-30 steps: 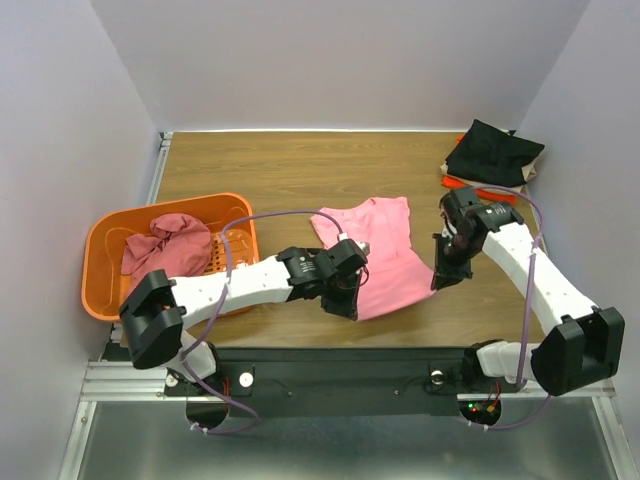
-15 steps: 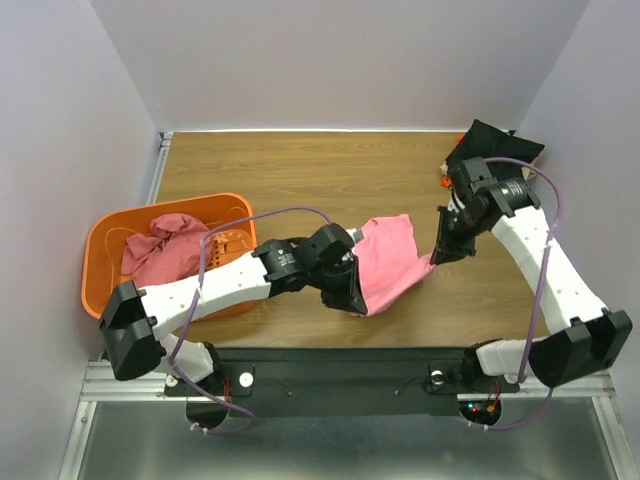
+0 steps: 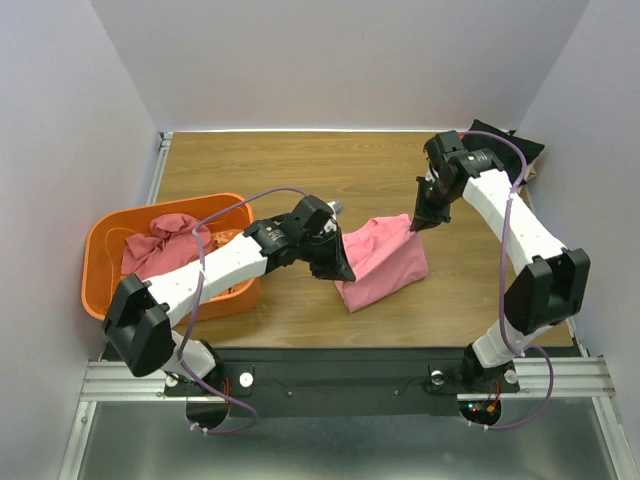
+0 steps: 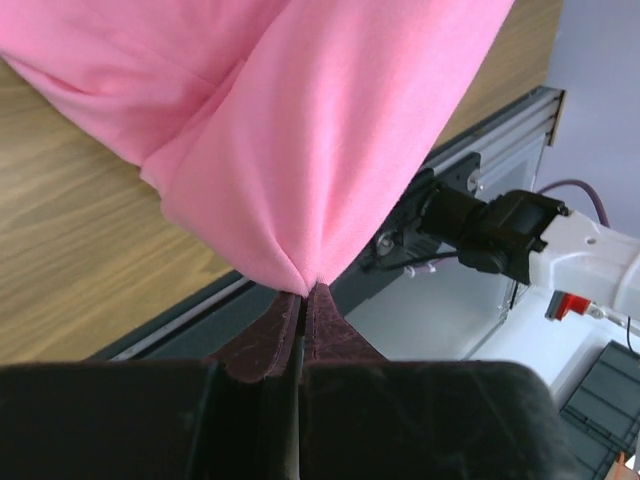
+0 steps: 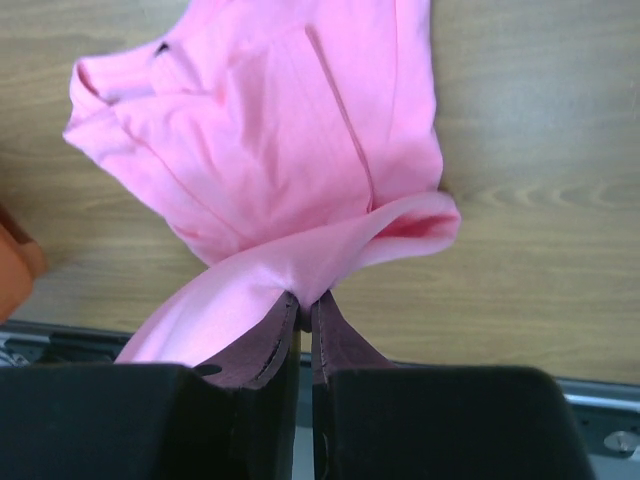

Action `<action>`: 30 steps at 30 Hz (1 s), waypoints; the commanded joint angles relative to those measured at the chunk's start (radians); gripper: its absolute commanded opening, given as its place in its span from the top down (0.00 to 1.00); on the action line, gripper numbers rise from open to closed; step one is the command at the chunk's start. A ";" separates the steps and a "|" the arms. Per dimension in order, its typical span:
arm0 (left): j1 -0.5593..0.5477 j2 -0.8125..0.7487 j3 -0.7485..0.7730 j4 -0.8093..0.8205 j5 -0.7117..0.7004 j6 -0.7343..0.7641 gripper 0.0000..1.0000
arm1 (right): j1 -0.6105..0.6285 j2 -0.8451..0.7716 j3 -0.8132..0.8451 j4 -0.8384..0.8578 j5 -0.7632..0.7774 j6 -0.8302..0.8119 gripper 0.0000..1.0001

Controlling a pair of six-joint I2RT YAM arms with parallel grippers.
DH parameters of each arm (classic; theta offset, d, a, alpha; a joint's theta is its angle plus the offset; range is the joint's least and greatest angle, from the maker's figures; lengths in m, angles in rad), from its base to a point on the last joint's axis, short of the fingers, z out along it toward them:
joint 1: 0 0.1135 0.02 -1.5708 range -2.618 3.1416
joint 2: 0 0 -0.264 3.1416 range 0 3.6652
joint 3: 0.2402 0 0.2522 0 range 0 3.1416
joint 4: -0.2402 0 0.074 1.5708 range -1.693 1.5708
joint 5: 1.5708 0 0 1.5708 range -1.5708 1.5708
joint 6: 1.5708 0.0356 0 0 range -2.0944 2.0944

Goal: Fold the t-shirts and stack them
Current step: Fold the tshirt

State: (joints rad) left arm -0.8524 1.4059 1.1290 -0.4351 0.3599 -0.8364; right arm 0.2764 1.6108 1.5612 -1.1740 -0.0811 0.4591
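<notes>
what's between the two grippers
The light pink t-shirt spans the gap, one edge pinched in the left gripper, another in the right gripper; the top view shows it.

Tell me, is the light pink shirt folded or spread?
Mid-fold: left gripper and right gripper pinch the light pink shirt by an edge, doubled over the rest.

— Where does everything sit?

— The middle shirt (image 3: 385, 265) lies on the table (image 3: 300, 170), a little right of centre and toward the near edge; the left gripper (image 3: 346, 277) is at its left side, the right gripper (image 3: 414, 226) at its far right corner (each with a pinch of the cloth between its fingers).

— And the rest?

— The basket (image 3: 95, 265) stands at the table's left edge, well apart from that shirt; a second shirt (image 3: 165, 245) lies in it; the folded shirts (image 3: 522, 148) sit in the far right corner, behind the right gripper.
</notes>
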 commanded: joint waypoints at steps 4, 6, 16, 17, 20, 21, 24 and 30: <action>0.079 0.022 0.003 0.044 0.019 0.059 1.00 | 0.001 0.089 0.095 0.128 0.057 -0.048 1.00; 0.101 0.031 0.003 0.059 0.022 0.066 1.00 | 0.001 0.123 0.114 0.142 0.070 -0.056 1.00; 0.165 0.137 0.017 0.087 0.019 0.123 1.00 | 0.001 0.262 0.178 0.181 0.075 -0.102 1.00; 0.170 0.152 0.023 0.084 0.016 0.134 1.00 | 0.001 0.273 0.181 0.185 0.075 -0.105 1.00; 0.184 0.206 0.066 0.062 -0.016 0.172 1.00 | 0.001 0.319 0.206 0.200 0.075 -0.117 1.00; 0.188 0.231 0.086 0.059 -0.024 0.184 1.00 | 0.001 0.333 0.223 0.201 0.075 -0.119 1.00; 0.211 0.275 0.115 0.042 -0.042 0.198 1.00 | 0.001 0.377 0.250 0.206 0.103 -0.126 1.00; 0.236 0.312 0.210 -0.048 -0.220 0.177 0.99 | -0.005 0.452 0.333 0.205 0.116 -0.132 0.95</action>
State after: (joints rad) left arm -0.6327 1.7294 1.2430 -0.3923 0.2707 -0.6758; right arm 0.2764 2.0491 1.8217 -1.0203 -0.0177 0.3500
